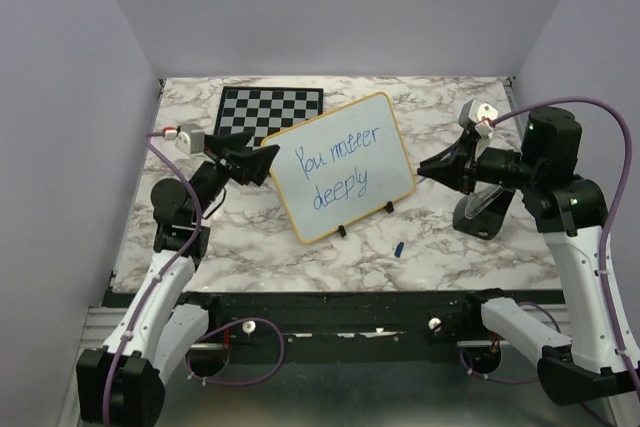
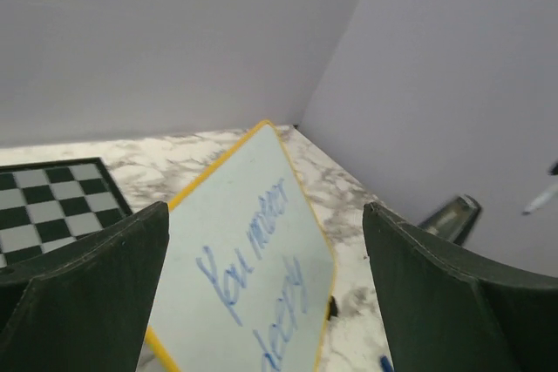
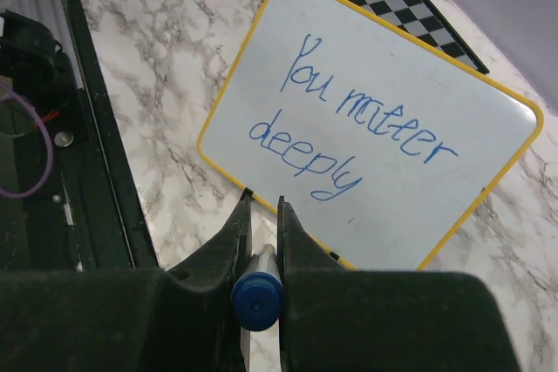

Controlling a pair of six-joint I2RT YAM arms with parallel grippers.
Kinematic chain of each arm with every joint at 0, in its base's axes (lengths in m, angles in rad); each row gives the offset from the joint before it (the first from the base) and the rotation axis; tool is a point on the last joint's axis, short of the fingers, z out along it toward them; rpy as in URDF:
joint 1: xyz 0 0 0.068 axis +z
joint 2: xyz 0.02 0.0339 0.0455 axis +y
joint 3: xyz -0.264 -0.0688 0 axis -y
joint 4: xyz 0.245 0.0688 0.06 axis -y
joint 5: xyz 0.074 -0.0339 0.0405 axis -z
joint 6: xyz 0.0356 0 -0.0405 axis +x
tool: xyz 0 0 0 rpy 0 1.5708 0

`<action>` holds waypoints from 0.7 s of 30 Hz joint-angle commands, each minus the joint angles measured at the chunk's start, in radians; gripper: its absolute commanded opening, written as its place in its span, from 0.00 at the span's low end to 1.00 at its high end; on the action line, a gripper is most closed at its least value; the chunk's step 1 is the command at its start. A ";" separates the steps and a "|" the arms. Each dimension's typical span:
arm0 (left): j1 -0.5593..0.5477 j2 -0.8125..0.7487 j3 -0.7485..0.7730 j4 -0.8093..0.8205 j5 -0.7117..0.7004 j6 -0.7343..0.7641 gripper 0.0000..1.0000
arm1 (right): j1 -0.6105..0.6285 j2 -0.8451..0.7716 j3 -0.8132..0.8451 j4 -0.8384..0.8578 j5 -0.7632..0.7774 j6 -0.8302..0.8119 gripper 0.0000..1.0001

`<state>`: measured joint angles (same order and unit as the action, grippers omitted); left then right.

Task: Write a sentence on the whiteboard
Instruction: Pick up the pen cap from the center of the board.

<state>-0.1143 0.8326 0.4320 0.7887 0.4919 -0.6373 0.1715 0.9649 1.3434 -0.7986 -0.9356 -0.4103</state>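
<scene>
Two blue handwritten lines (image 1: 338, 175) fill the yellow-framed white whiteboard (image 1: 392, 172). Your left gripper (image 1: 262, 165) gapes at its edge and your right gripper (image 3: 261, 208) clamps a blue-ended marker (image 3: 258, 299). One stray swing could topple the board.

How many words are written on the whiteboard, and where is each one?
3. On the whiteboard, "You" starts the upper line, "matter" follows to its right, and "deeply" stands alone on the lower line. Nothing covers the writing, so none seems hidden.
</scene>
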 commanded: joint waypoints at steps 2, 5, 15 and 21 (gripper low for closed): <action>-0.269 -0.066 0.232 -0.745 -0.047 0.131 0.93 | -0.078 -0.038 -0.064 0.050 0.053 0.094 0.00; -0.526 -0.032 0.251 -0.862 -0.214 0.088 0.84 | -0.141 -0.046 -0.095 0.088 0.099 0.149 0.01; -0.992 0.602 0.531 -0.957 -0.480 -0.062 0.63 | -0.303 -0.046 -0.148 0.167 0.143 0.255 0.01; -1.059 0.908 0.783 -1.123 -0.607 -0.024 0.60 | -0.334 -0.045 -0.162 0.174 0.132 0.255 0.01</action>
<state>-1.1366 1.5997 1.0702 -0.1833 0.0322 -0.6743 -0.1394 0.9276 1.1954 -0.6579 -0.8082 -0.1787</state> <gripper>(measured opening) 0.606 0.160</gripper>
